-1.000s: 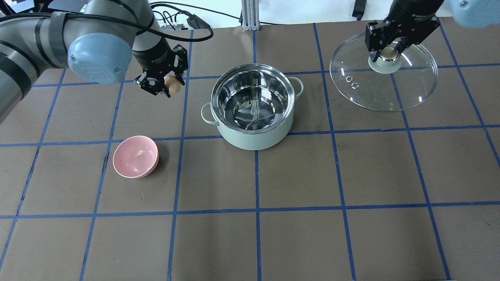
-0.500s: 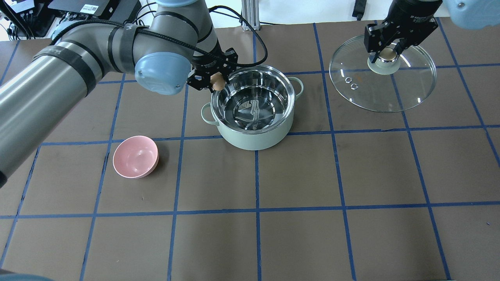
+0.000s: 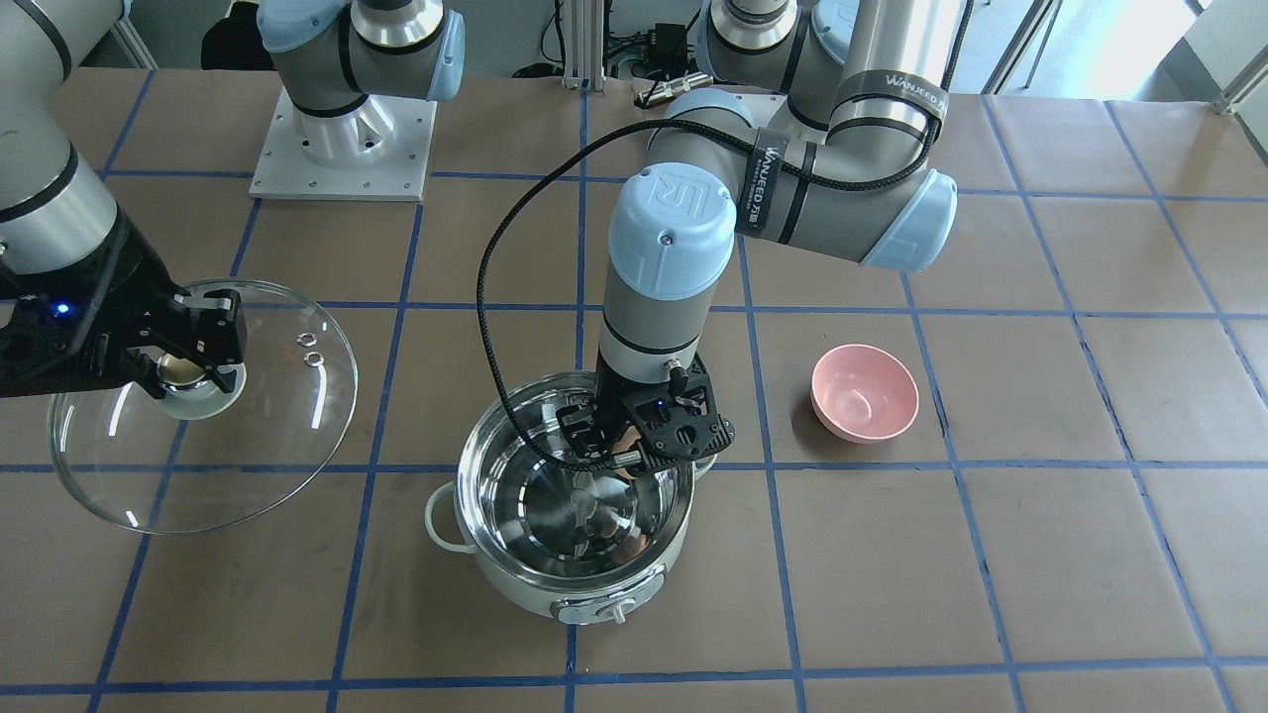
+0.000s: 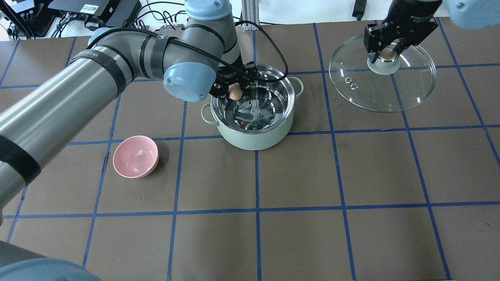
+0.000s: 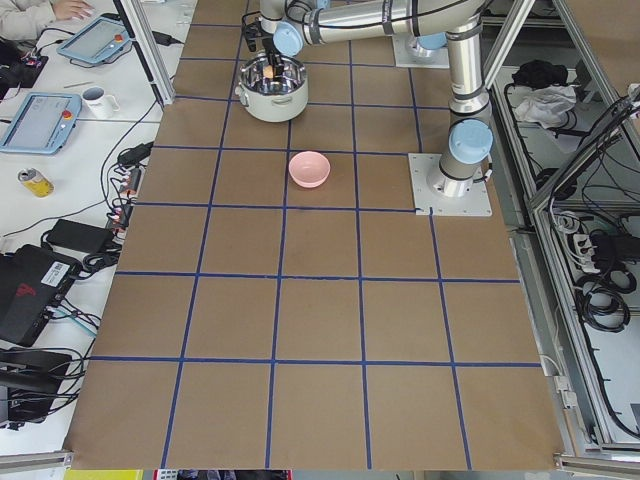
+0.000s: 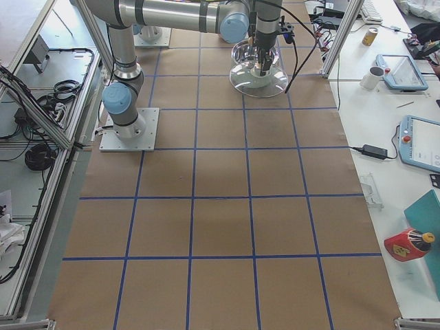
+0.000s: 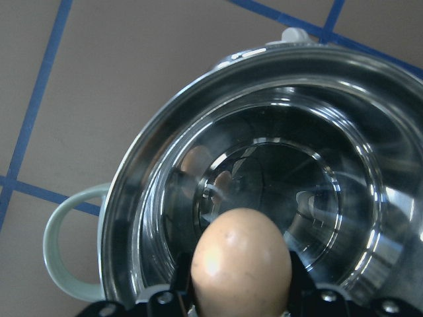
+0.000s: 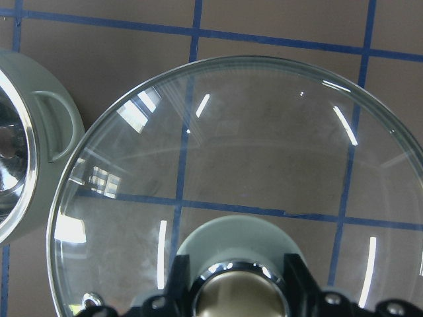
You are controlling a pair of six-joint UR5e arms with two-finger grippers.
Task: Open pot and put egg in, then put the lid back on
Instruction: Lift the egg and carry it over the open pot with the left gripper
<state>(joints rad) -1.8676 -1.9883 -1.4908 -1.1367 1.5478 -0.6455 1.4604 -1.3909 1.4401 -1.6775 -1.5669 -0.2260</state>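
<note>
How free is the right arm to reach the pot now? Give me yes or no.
Probably not yet. The left gripper, shut on the egg, hangs over the open pot, so the right gripper, holding the lid aside, would likely meet it.

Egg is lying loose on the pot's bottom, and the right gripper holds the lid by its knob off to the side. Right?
The egg is not on the bottom: the left gripper has it clamped over the open pot, as the left wrist view shows. The right gripper holds the lid by its knob off to the side.
</note>
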